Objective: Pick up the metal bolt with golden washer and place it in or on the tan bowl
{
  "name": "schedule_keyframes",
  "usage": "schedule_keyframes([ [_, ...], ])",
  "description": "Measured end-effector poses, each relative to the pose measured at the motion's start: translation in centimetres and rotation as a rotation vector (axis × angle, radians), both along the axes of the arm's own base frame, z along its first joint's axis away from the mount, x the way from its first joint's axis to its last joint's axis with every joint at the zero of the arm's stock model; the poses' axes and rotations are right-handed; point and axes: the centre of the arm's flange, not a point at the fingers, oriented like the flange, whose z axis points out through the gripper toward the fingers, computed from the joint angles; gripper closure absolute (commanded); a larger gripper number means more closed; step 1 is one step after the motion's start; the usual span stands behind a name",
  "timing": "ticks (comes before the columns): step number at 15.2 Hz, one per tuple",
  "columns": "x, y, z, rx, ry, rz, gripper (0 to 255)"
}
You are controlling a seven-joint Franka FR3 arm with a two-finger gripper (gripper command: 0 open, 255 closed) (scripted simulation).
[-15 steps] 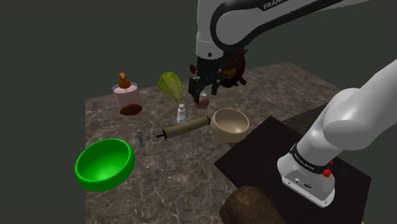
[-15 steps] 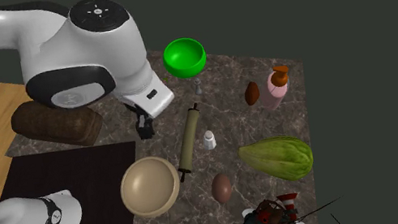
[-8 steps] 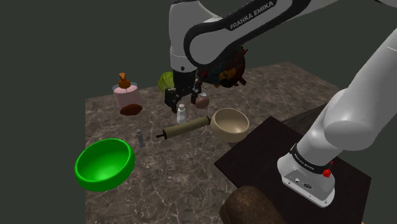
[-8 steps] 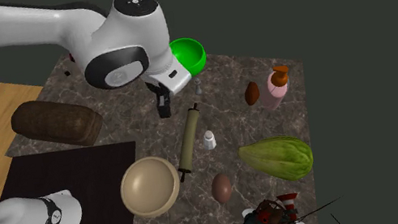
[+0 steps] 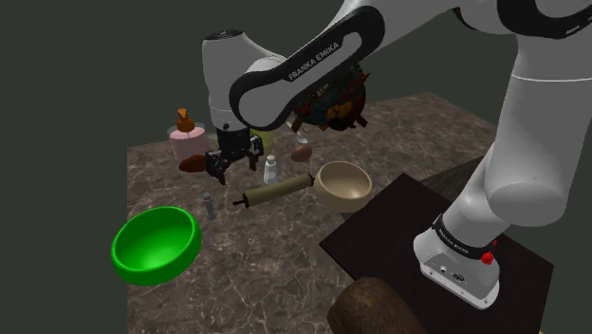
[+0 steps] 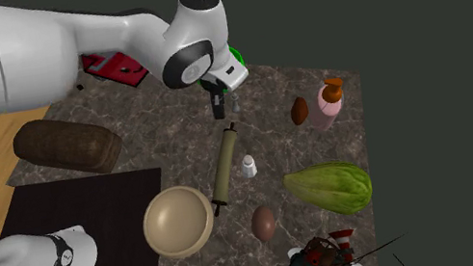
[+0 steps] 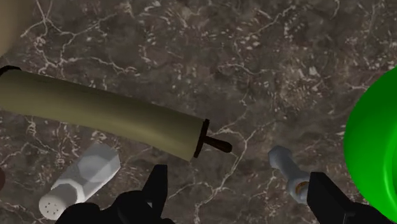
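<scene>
The claw (image 7: 236,177) hangs low over the dark marbled tabletop (image 5: 285,256) with its two black fingers (image 7: 157,184) spread wide, gripping nothing. The single bolt (image 7: 287,170), grey with a gold washer near one end, sits on the table between those fingers, close beside one of them and not visibly touched by either. It lies between the green bowl and the near tip of the rolling pin.

There are two bowls. The bright green bowl (image 5: 157,244) sits near the table edge at the shoulder view's left. The tan bowl (image 5: 343,185) is well apart from the bolt, at the far end of the rolling pin and nearer the robot's stand.

One olive rolling pin (image 5: 275,191) with dark handles lies between them. One small white shaker (image 5: 270,171) stands just beside it. One pink bottle (image 6: 327,103) with a brown pump top stands near the back edge. Two brown egg-shaped things are on the table, the darker one (image 6: 299,110) beside the bottle and the paler one (image 6: 263,221) near the single green ribbed gourd (image 6: 329,188). One dark brown loaf (image 6: 66,145) lies by the black mat (image 6: 83,220) under the stand.
</scene>
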Motion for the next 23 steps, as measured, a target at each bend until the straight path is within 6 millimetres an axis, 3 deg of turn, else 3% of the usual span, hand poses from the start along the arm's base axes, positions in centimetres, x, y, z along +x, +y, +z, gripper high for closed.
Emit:
schedule_keyframes([
  [8,4.5,7.3,-4.5,-0.003,-0.026,-0.004,0],
  [16,4.8,7.9,-8.4,-0.004,-0.029,-0.005,0],
  [22,4.7,7.9,-8.7,-0.004,-0.029,-0.005,0],
  [23,4.7,7.9,-8.7,-0.004,-0.029,-0.005,255],
])
